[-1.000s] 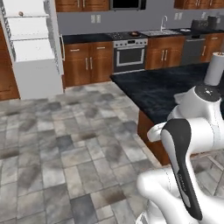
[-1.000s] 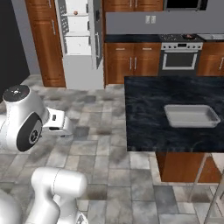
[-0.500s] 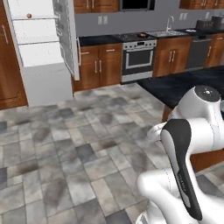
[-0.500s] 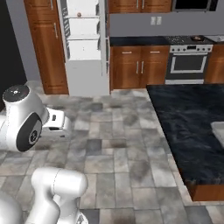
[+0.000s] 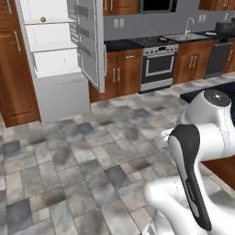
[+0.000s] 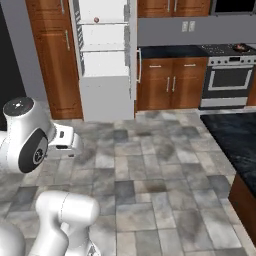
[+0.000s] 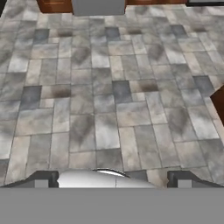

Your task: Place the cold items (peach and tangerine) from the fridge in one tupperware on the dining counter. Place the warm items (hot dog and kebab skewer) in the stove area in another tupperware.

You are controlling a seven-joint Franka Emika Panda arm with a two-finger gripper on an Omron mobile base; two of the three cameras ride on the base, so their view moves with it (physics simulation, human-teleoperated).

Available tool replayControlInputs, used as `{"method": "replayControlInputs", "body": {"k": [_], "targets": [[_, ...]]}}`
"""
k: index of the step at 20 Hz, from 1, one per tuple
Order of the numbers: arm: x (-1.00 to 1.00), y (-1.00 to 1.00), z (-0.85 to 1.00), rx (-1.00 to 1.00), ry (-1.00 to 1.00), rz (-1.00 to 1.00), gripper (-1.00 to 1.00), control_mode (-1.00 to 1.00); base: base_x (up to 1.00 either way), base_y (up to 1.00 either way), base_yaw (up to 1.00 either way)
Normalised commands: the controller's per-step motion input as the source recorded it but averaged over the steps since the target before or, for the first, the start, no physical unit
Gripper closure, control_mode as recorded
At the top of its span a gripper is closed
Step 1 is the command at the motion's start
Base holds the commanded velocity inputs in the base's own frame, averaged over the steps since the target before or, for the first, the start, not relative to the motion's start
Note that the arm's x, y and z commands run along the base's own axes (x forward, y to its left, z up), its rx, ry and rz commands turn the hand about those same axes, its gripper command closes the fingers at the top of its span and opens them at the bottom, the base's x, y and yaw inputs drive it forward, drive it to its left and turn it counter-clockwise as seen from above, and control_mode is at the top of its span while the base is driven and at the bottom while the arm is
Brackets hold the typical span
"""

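Note:
The fridge (image 5: 55,59) (image 6: 104,50) stands open at the far side of the kitchen, its door (image 5: 89,41) swung out. One small round reddish fruit (image 5: 42,19) (image 6: 96,20) sits on an upper shelf; whether it is the peach or the tangerine I cannot tell. On the stove (image 5: 158,64) (image 6: 229,75) lies a small reddish-brown item (image 6: 240,47), too small to name. My gripper (image 7: 112,181) hangs over bare floor tiles, open, with its fingertips (image 7: 41,179) wide apart and nothing between them. The tupperware is out of view.
The dark dining counter (image 6: 235,137) (image 7: 218,103) juts in from the right. Wooden cabinets (image 6: 167,82) and a sink (image 5: 183,36) line the back wall. Grey tiled floor (image 5: 82,156) stretches from me to the fridge.
The base has moved, so both base views have swung left. The fridge now sits larger and closer to the middle, and the dining counter has slid off to the right. The gripper stays open.

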Motion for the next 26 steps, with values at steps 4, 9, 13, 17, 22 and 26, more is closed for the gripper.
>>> {"method": "replayControlInputs", "body": {"k": [4, 9, 13, 17, 22, 26], "targets": [[0.0, 0.0, 0.0, 0.0, 0.0, 0.0, -1.0, 1.0, 1.0, 1.0, -0.01], [0.0, 0.0, 0.0, 0.0, 0.0, 0.0, -1.0, 1.0, 1.0, 0.83, 0.0], [0.0, 0.0, 0.0, 0.0, 0.0, 0.0, -1.0, 1.0, 1.0, 0.6, 0.02], [0.0, 0.0, 0.0, 0.0, 0.0, 0.0, -1.0, 1.0, 1.0, 0.17, 0.13], [0.0, 0.0, 0.0, 0.0, 0.0, 0.0, -1.0, 1.0, 1.0, 0.01, 0.2], [0.0, 0.0, 0.0, 0.0, 0.0, 0.0, -1.0, 1.0, 1.0, -0.01, 0.26]]}}
